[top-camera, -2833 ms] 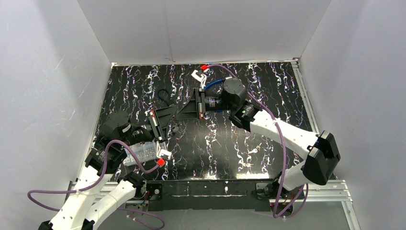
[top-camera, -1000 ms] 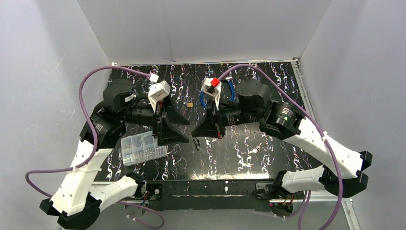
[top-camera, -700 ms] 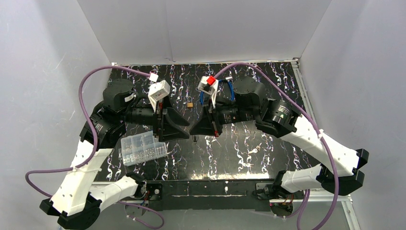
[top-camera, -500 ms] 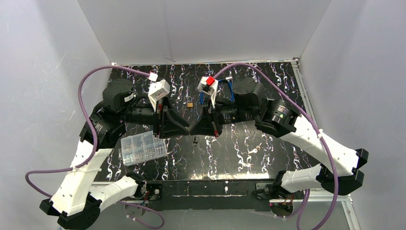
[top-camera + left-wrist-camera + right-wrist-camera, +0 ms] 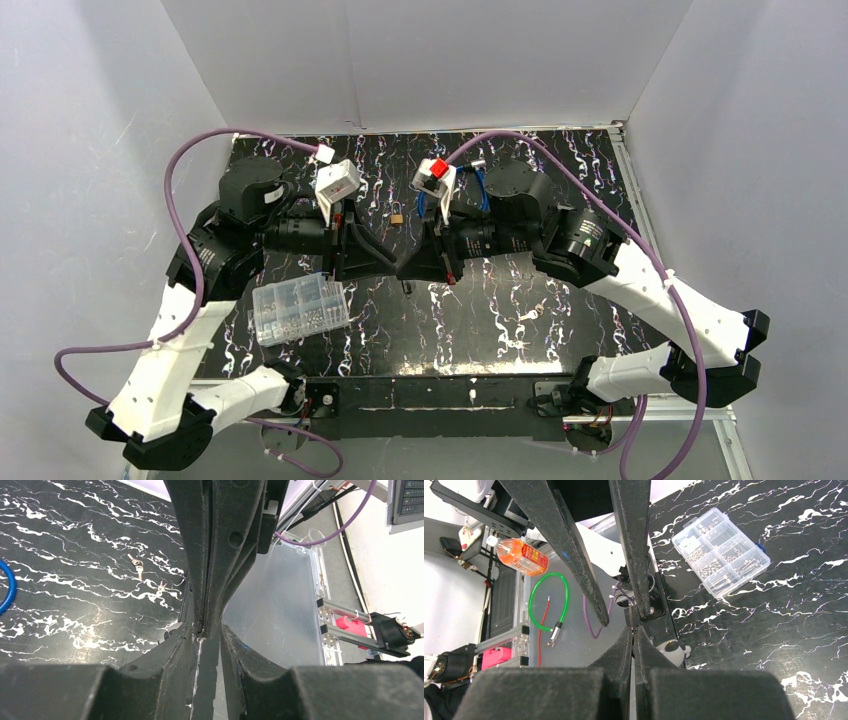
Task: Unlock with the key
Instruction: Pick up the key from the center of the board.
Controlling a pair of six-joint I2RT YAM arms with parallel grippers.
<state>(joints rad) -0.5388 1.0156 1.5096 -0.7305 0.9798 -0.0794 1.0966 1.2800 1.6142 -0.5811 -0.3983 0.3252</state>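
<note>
Both arms are raised over the middle of the table, tip to tip. My right gripper (image 5: 403, 270) (image 5: 633, 629) is shut, and a small dark piece (image 5: 407, 288) with a pale round end (image 5: 672, 650) hangs at its tips. I cannot tell whether this piece is lock or key. My left gripper (image 5: 390, 267) (image 5: 206, 630) is open, its fingers (image 5: 574, 545) either side of the right gripper's tips. A small brass padlock (image 5: 398, 217) lies on the table behind the grippers. Loose keys (image 5: 530, 310) (image 5: 137, 567) lie on the table to the right.
A clear compartment box of screws (image 5: 298, 308) (image 5: 721, 552) sits at the front left. A blue cable loop (image 5: 425, 205) (image 5: 6, 587) lies behind the right wrist. White walls enclose the black marbled table (image 5: 560, 180).
Both grippers rose from low over the table. In the last second the right gripper moved left with its piece, and the left gripper's tips closed up to meet it.
</note>
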